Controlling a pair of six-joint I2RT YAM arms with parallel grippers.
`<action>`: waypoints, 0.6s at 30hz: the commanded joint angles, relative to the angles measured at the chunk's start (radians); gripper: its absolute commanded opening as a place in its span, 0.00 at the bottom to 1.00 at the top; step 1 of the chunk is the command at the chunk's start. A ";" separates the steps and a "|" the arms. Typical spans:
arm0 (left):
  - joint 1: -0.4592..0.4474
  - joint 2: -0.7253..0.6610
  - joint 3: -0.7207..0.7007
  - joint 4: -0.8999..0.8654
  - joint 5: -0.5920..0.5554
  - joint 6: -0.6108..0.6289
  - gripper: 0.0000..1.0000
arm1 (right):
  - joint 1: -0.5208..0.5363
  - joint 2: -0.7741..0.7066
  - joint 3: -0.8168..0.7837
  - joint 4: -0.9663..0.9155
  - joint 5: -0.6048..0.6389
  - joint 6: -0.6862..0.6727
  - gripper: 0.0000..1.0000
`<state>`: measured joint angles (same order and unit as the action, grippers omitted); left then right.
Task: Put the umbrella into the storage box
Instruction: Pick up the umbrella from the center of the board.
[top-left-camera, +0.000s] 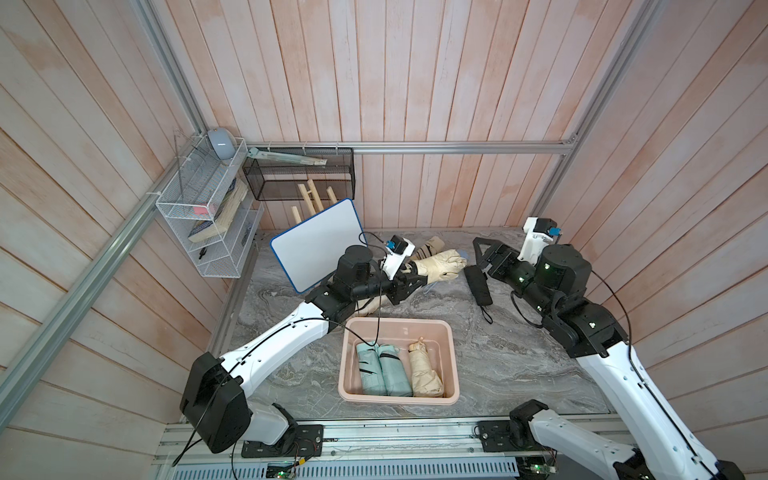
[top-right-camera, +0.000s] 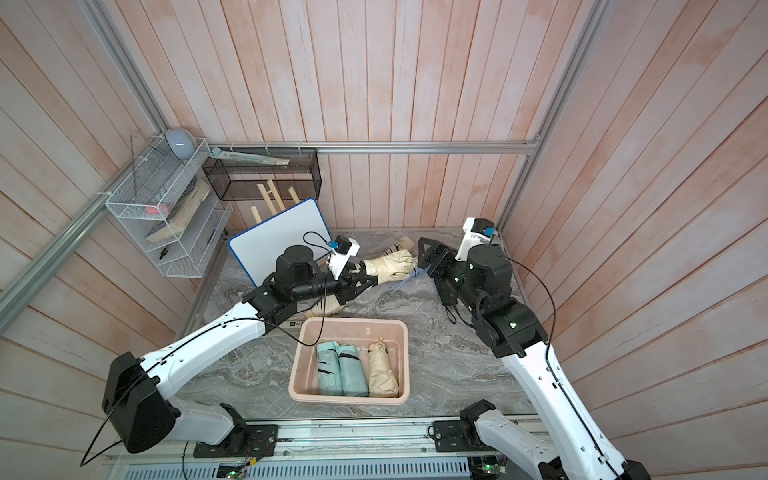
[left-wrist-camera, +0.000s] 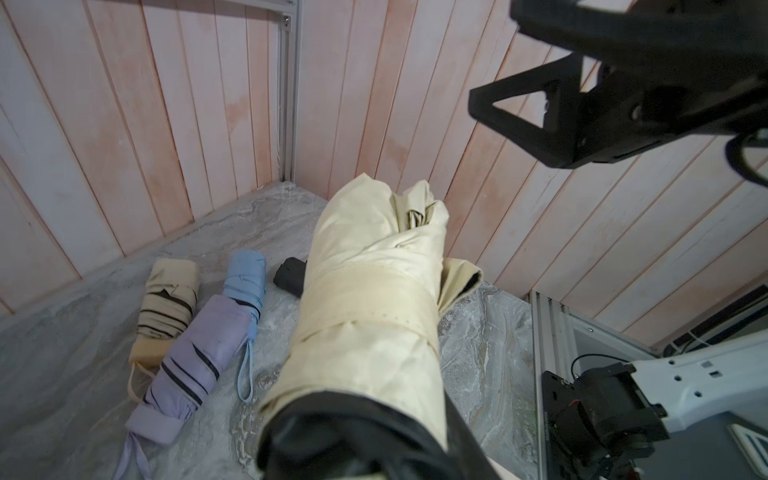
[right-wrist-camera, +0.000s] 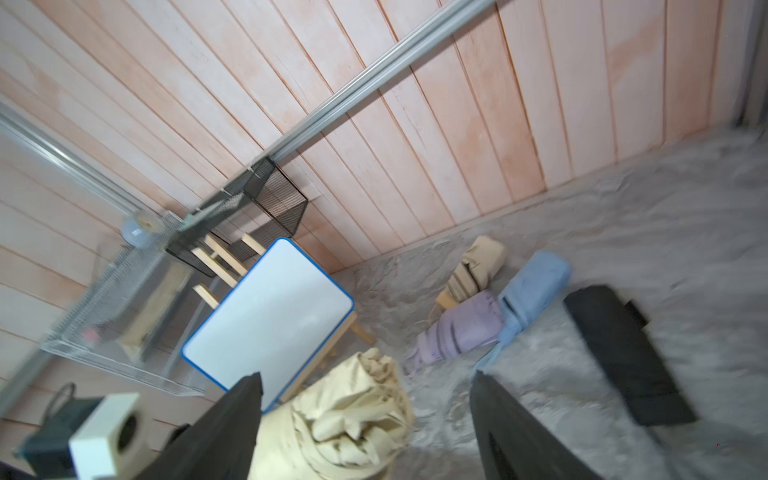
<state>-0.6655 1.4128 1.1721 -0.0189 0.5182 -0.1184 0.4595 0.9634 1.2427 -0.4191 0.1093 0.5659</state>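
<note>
Top-down scene: a grey marble-look table (top-left-camera: 519, 353) w/ two robot arms reaching toward the back wall.

We see the left gripper (top-left-camera: 409, 277) clamped on a folded cream umbrella (top-left-camera: 442, 266). It holds the umbrella off the table near the back, well apart from the storage box (top-left-camera: 398, 320). The right gripper (top-left-camera: 487, 254) hangs just past the umbrella's free end, jaws apart & holding nothing. In the right wrist view that end shows between its fingers, w/o contact that we can make out.

The pale pink box sits front & centre. Inside, side by side, lie two mint-green umbrellas (top-left-camera: 379, 370) & one beige umbrella (top-left-camera: 424, 372).

Five more lie loose on the table: a black umbrella (top-left-camera: 478, 286), a striped beige umbrella (left-wrist-camera: 168, 299), a lilac umbrella (left-wrist-camera: 187, 357), a pale blue umbrella (left-wrist-camera: 247, 282) & another beige umbrella behind the box.

Progress, as we judge it: three stowed, one in hand but not yet over the box, five untouched, so approx. under halfway. Room for a fourth looks tight.
</note>
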 joint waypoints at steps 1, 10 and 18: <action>0.038 -0.056 0.044 -0.052 0.087 -0.106 0.00 | 0.006 -0.007 -0.014 -0.065 0.012 -0.433 0.84; 0.064 -0.033 0.142 -0.282 0.257 -0.149 0.00 | 0.227 -0.001 -0.058 -0.059 0.003 -1.070 0.92; 0.066 -0.002 0.203 -0.418 0.298 -0.146 0.00 | 0.368 0.077 -0.060 -0.073 0.031 -1.376 0.96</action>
<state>-0.6048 1.4002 1.3384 -0.4084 0.7589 -0.2592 0.7994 1.0256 1.1923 -0.4732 0.1097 -0.6239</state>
